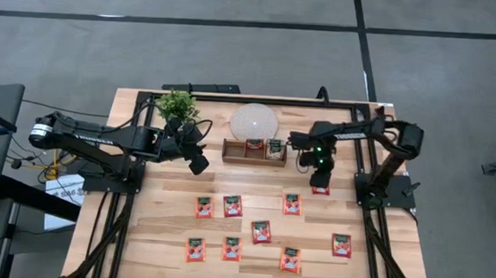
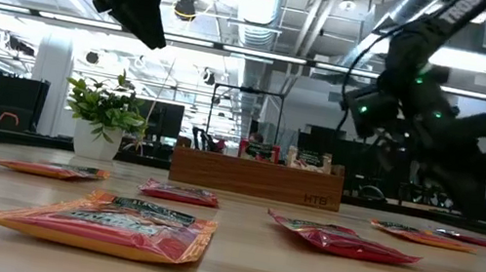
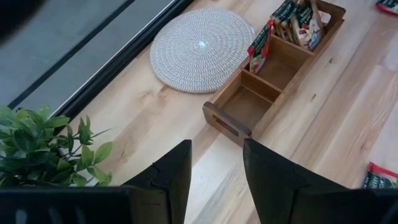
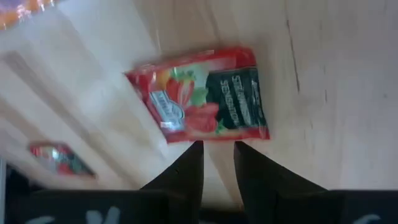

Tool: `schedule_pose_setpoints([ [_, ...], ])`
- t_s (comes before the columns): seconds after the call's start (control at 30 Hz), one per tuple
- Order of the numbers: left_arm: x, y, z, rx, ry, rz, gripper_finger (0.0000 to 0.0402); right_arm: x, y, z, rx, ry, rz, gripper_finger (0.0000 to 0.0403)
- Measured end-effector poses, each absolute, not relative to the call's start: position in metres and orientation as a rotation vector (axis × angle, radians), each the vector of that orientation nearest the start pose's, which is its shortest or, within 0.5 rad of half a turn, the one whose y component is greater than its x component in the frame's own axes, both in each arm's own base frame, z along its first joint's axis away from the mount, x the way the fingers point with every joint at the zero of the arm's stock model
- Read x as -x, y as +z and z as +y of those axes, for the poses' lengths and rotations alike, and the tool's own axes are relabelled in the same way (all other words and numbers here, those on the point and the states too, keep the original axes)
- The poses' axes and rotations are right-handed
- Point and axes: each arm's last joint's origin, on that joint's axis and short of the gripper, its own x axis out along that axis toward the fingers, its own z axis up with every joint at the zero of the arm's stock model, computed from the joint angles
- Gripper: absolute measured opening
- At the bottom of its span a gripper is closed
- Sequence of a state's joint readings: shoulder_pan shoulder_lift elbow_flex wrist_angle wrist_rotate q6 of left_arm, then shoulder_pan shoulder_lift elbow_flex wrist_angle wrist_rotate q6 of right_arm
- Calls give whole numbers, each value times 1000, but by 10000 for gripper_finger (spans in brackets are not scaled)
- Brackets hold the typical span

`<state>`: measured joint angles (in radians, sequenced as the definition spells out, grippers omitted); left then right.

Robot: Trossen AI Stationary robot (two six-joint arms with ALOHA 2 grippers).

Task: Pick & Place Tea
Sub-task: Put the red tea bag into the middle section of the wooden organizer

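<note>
While the right arm hangs over it, target sachet: a red tea sachet (image 4: 202, 96) lies flat on the desk, near the right end of the wooden tray (image 1: 254, 150), on the side away from the white disc (image 1: 254, 121).
Direction from jaws: in the right wrist view the sachet sits just ahead of the right gripper (image 4: 217, 160), fingertips near its edge; I cannot tell if they touch.
Long axis: the pouch looks slightly longer than wide, its long side running across the gap between the jaws.
Nearer arm: the right one, directly above this sachet (image 1: 321, 188) in the high view.
Right arm pose: elbow folded, wrist pointing steeply down; jaws narrow, holding nothing.
Left arm: the left gripper (image 3: 214, 177) waits raised near the tray's left end beside the plant (image 1: 177, 106), jaws partly open, empty.
Other tea: 2 sachets already stand in the tray; 8 more lie farther from it.
</note>
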<state>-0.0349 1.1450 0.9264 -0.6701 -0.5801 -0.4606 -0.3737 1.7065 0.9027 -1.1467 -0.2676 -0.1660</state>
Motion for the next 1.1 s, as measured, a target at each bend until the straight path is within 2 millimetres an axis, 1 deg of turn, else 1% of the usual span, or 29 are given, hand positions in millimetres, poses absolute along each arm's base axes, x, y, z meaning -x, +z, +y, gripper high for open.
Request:
schedule_pose_setpoints([
  [0.1,-222,278,8,150,689,717,138,-210,144,-74,-497,36,1756,82],
  [0.2,-222,278,8,150,689,717,137,-204,154,-72,-473,-4,1660,82],
  [0.33,-222,278,8,150,688,717,137,-197,167,-70,-434,-58,1572,82],
  [0.43,-222,278,8,151,689,717,137,-191,171,-69,-406,-101,1539,82],
  [0.53,-222,278,8,151,689,717,138,-191,173,-69,-388,-116,1518,82],
  [0.63,-222,278,8,152,689,716,137,-192,171,-69,-369,-127,1533,82],
  [0.93,-222,278,8,153,689,716,138,-201,151,-65,-332,-114,1633,82],
  [1.1,-222,278,8,153,689,716,137,-202,147,-65,-336,-112,1652,82],
])
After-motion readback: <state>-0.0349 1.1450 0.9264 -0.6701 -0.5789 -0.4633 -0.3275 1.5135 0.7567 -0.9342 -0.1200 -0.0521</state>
